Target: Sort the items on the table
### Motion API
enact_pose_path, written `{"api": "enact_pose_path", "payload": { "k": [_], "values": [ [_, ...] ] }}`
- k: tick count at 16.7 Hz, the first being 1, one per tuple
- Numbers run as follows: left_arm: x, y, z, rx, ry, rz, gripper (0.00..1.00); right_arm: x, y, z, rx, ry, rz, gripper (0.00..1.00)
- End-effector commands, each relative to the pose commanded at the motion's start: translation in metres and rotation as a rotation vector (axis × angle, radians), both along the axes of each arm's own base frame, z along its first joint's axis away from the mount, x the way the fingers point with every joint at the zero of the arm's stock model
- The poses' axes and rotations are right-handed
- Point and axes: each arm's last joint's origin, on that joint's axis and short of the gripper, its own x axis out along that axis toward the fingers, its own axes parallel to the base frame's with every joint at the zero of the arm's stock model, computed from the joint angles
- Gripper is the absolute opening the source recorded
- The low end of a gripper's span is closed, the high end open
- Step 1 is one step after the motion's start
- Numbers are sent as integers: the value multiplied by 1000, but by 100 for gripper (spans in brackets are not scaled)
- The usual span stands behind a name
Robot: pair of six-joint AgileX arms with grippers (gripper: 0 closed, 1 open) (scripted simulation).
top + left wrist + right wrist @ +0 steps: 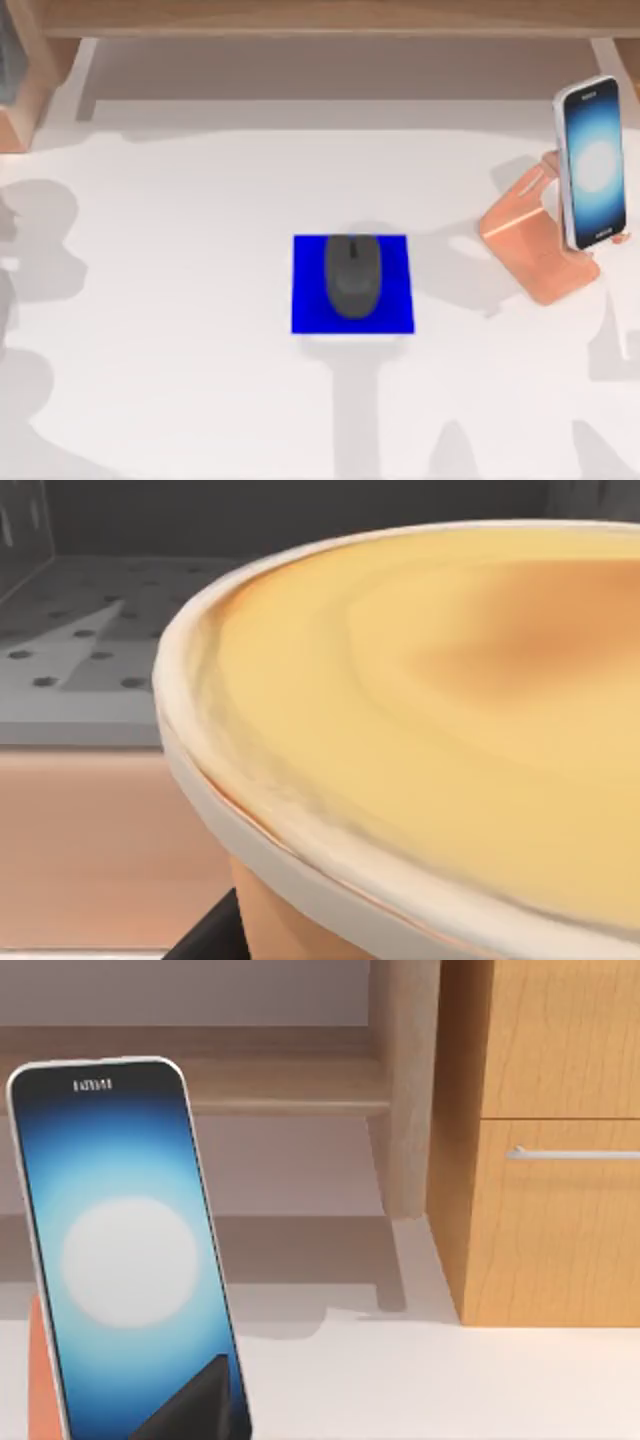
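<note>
Top view has the mouse [351, 275] lying on the blue pad [306, 310] mid-desk [160, 330], the smartphone [592, 160] propped on the copper stand [535, 250] at right, wooden shelf frame [320, 15] behind; either end effector's grip I cannot tell.

Matt grey mouse [352, 276], glossy-screened smartphone [592, 163], wooden shelf [330, 18]

Office desk setting, white table [180, 300], wooden shelf frame [300, 18], drawer cabinet [550, 1140]
</note>
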Motion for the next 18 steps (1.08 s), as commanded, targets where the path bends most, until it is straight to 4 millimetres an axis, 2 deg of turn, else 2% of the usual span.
{"api": "enact_pose_path", "payload": {
  "k": [9,18],
  "values": [
    [0,0,0,0,0,0,2,0,0,0,0,0,0,100],
    [0,0,0,2,-1,1,0,0,0,0,0,0,0,100]
  ]
}}
